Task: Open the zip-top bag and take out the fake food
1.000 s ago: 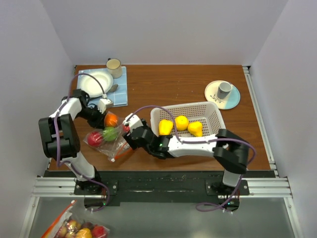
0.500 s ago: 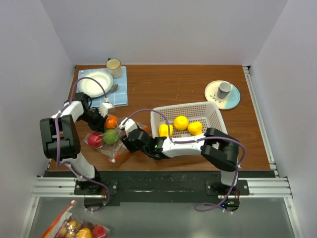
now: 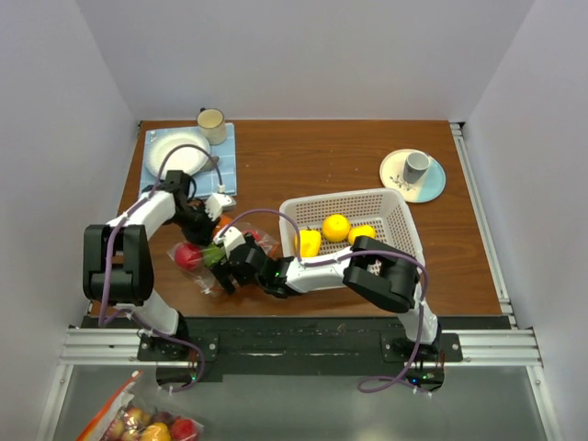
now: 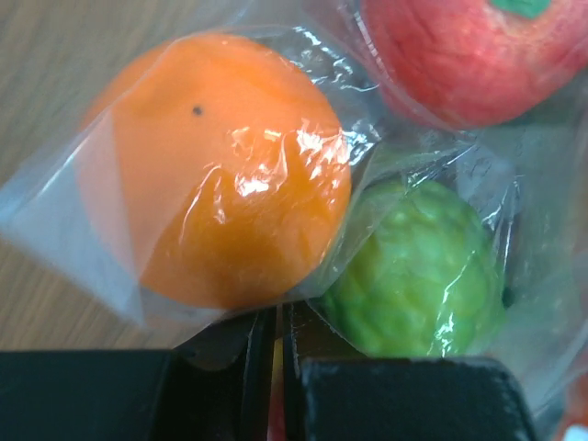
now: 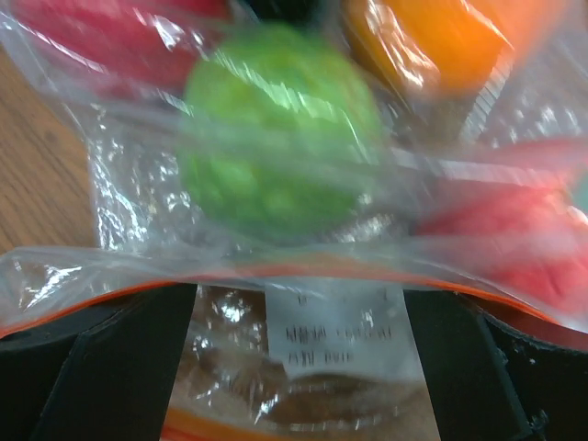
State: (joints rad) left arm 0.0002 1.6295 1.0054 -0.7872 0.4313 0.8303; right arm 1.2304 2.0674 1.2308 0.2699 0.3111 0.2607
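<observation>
The zip-top bag [image 3: 208, 277] lies at the table's front left, holding a red fruit [image 3: 188, 255], a green one [image 3: 213, 254] and an orange one, all fake food. In the left wrist view the orange [image 4: 216, 175], the green fruit [image 4: 418, 276] and a red apple [image 4: 459, 55] press against the plastic. My left gripper [image 3: 204, 219] [image 4: 276, 322] is shut on a fold of the bag's film at its far side. My right gripper [image 3: 230, 264] [image 5: 299, 312] is open at the bag's near edge, its orange-red zip strip [image 5: 276, 276] stretched across both fingers.
A white perforated basket [image 3: 390, 207] to the right holds three yellow fruits [image 3: 335, 225]. A white plate [image 3: 170, 152] and a mug [image 3: 211, 120] stand on a blue cloth at the back left. A plate with a grey cup [image 3: 415, 167] stands at the back right.
My right gripper has moved left onto the bag's near edge. My left gripper has shifted right and nearer, and now covers most of the orange. The bag has slid slightly.
</observation>
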